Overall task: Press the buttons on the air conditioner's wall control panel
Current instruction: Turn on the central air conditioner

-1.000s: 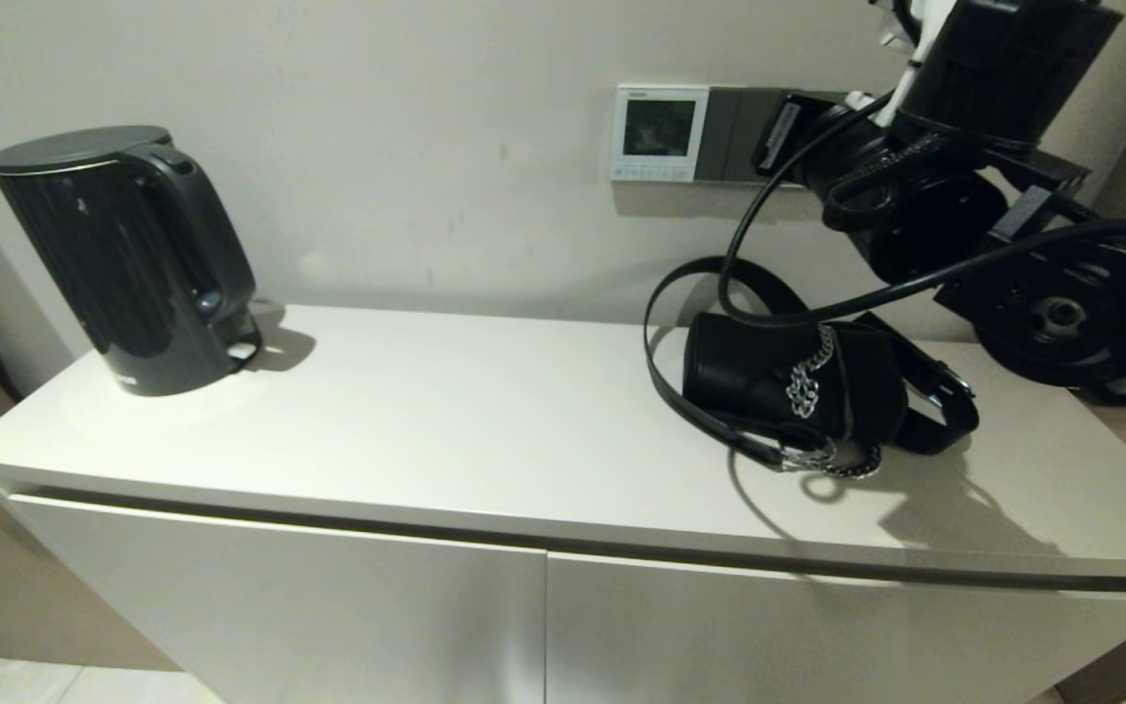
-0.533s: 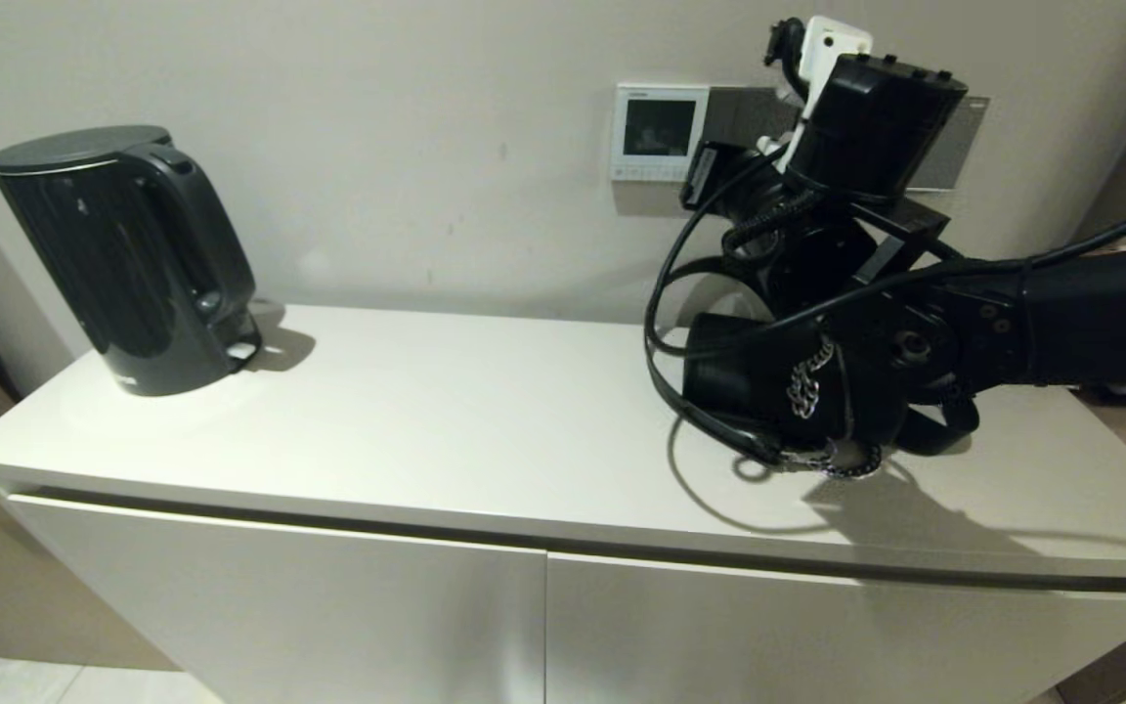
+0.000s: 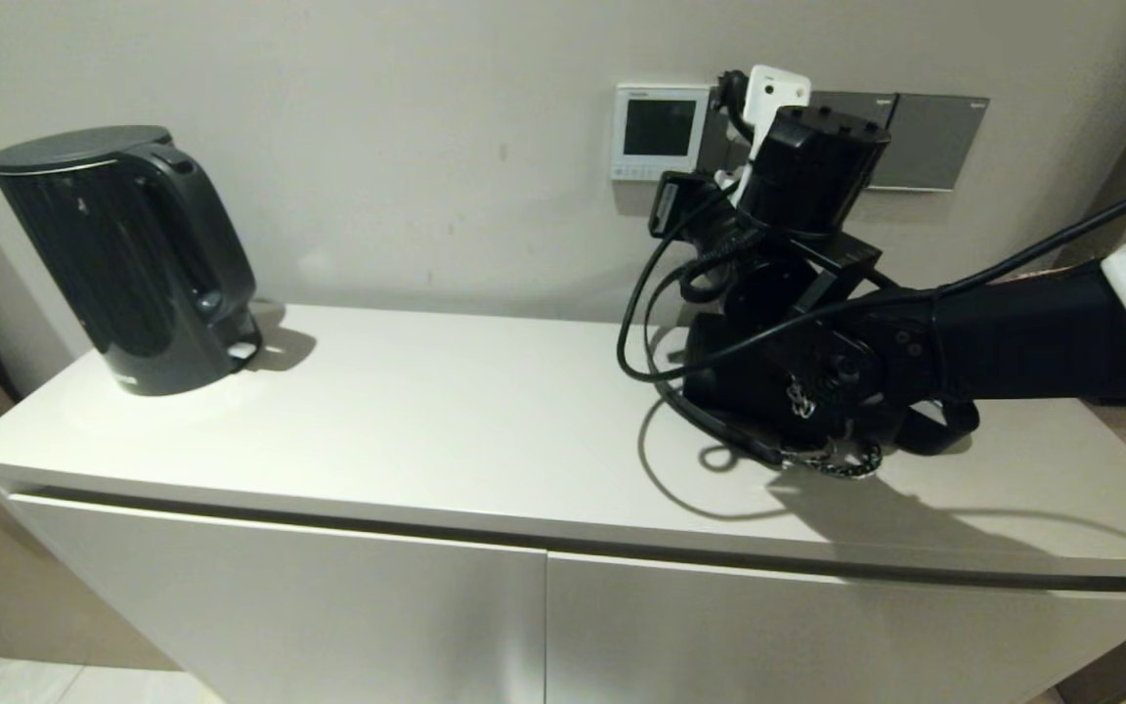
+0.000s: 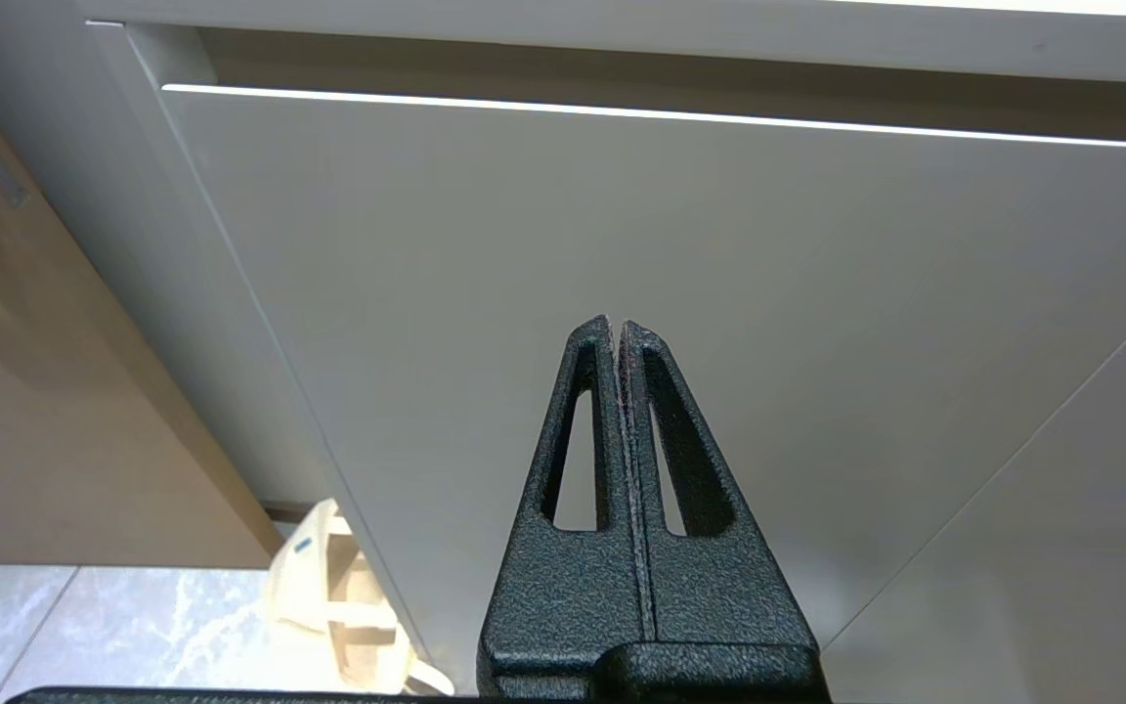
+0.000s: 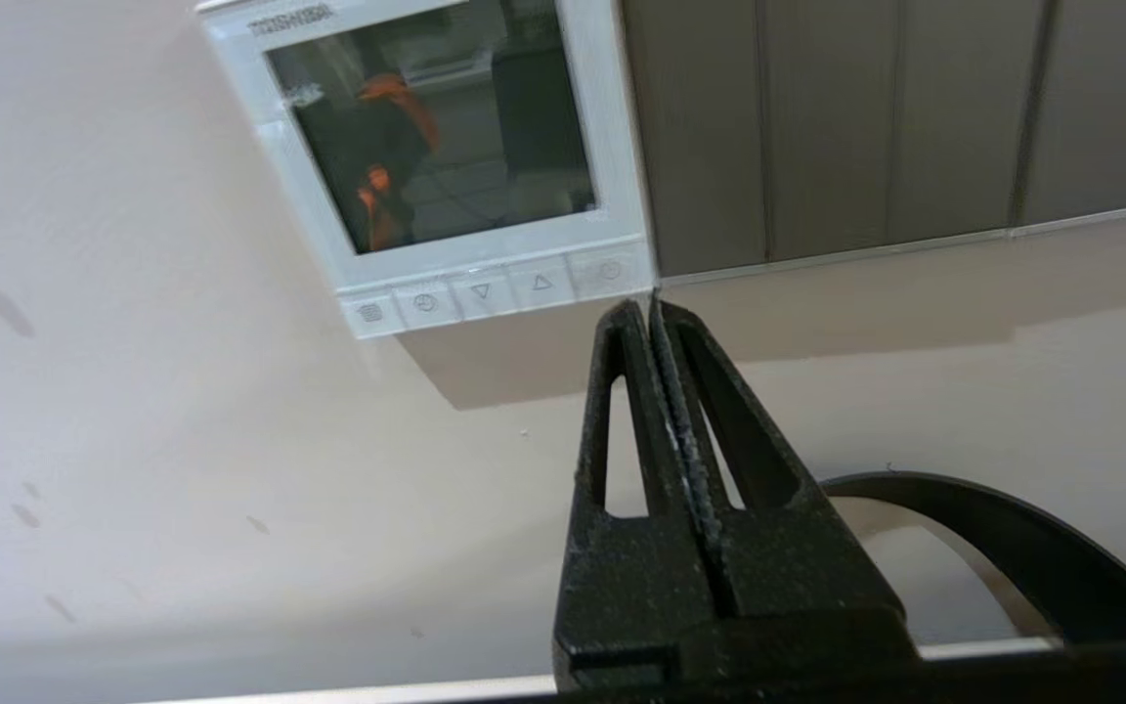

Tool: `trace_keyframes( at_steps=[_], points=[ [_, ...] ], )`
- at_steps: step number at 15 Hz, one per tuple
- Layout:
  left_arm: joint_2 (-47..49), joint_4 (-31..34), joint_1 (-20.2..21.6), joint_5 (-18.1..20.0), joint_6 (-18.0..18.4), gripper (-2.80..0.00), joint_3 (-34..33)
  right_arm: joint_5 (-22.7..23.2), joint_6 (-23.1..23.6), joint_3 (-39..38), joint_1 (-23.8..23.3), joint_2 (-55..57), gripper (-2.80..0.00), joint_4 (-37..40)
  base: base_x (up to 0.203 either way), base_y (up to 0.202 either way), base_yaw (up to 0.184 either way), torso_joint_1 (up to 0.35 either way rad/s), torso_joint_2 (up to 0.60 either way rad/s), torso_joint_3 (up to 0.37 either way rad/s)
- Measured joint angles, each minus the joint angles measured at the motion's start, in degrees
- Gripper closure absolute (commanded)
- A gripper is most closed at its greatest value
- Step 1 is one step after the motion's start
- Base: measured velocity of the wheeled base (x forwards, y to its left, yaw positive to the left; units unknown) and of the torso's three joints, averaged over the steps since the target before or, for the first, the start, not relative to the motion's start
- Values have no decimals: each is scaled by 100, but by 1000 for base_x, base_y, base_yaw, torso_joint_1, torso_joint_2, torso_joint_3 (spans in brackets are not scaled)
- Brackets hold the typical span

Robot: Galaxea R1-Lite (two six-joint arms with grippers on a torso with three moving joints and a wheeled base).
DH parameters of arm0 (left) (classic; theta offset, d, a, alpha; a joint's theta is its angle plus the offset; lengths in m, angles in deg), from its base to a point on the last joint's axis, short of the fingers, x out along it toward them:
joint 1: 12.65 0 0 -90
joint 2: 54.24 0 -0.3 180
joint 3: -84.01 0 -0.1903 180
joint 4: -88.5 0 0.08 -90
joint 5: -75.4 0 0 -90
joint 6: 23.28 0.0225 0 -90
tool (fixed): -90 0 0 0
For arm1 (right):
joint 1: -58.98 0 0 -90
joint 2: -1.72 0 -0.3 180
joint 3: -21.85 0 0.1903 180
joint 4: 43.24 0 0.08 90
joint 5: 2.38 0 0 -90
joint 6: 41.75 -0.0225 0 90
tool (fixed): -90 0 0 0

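The air conditioner's wall control panel (image 3: 661,130) is a small white square on the wall with a dark screen. In the right wrist view the panel (image 5: 446,147) shows reflections, and the buttons (image 5: 485,291) form a row along its bottom edge. My right gripper (image 5: 648,305) is shut and empty. Its tip is just under the panel's lower corner, beside the end button, and I cannot tell whether it touches. My right arm (image 3: 807,166) reaches to the wall from the right. My left gripper (image 4: 615,325) is shut and empty, low in front of the cabinet door.
Dark grey switch plates (image 3: 925,142) adjoin the panel on its right. A black handbag with a chain (image 3: 788,391) lies on the white cabinet top (image 3: 426,411) under my right arm. Its strap (image 5: 1013,528) curves near the gripper. A black kettle (image 3: 128,259) stands at the far left.
My right arm has moved left and down along the wall, from over the grey switch plates to just below the panel's right corner. The switch plates now show.
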Motion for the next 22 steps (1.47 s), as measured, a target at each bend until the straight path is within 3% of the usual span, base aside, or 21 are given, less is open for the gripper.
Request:
trace_keyframes(
  at_steps=[22],
  points=[
    [0, -4, 2, 0, -4, 0, 0, 92, 102, 599, -238, 540, 0, -47, 0, 0, 0, 0, 0, 0]
  ],
)
